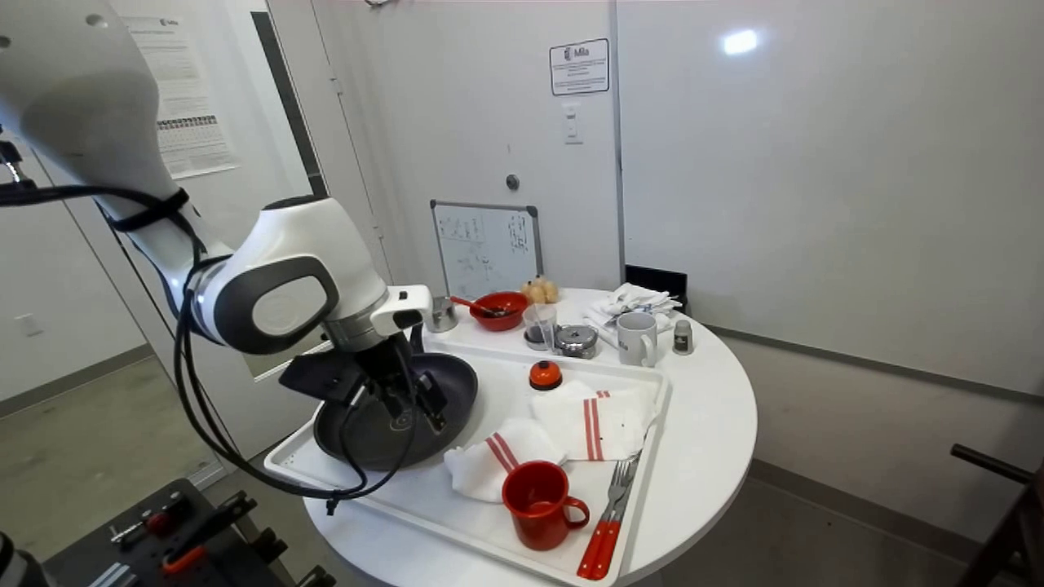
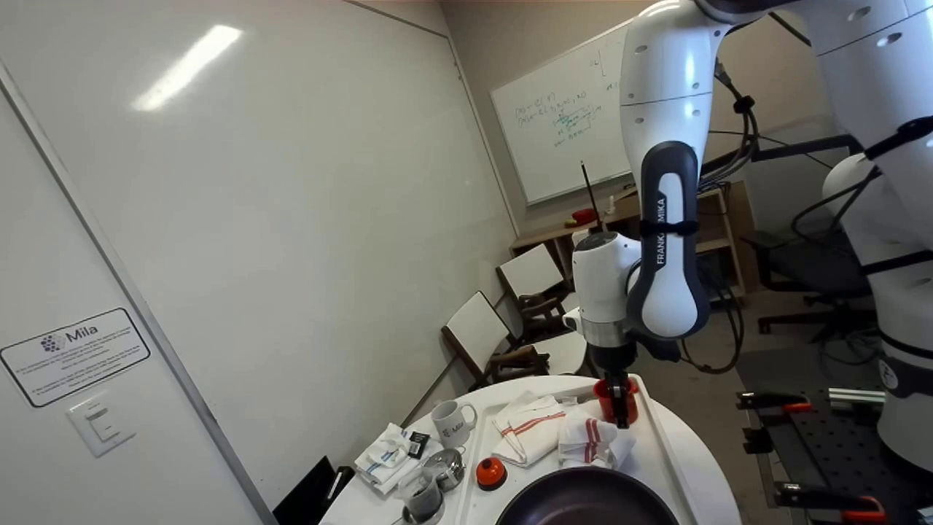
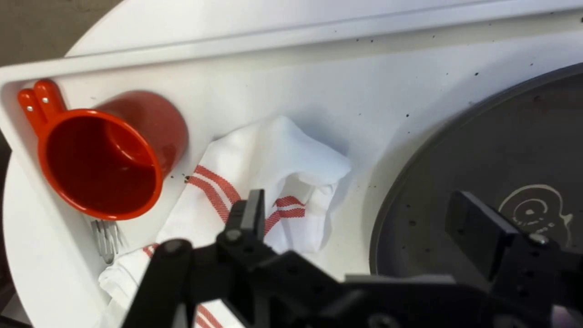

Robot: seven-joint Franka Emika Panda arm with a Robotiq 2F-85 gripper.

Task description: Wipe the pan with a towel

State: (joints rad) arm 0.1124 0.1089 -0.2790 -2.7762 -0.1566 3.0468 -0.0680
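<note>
In an exterior view, a white, round-edged desk carries a broad white tray on its near and left part. Along the far side stand, left to right, a metal pot, a red bowl, tan round things just beyond it, a clear glass, a shiny tin and a pale mug. White cloths lie on the mug's far side; a small shaker stands right of it.

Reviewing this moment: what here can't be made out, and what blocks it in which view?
Pan: cut off by the bottom edge in an exterior view, by the right edge in the wrist view.
Crumpled striped towel: partly behind the pincer, wrist view.
Fork: middle hidden by the red mug, wrist view.
Wall sign: fine print too small to read, both exterior views.
</note>
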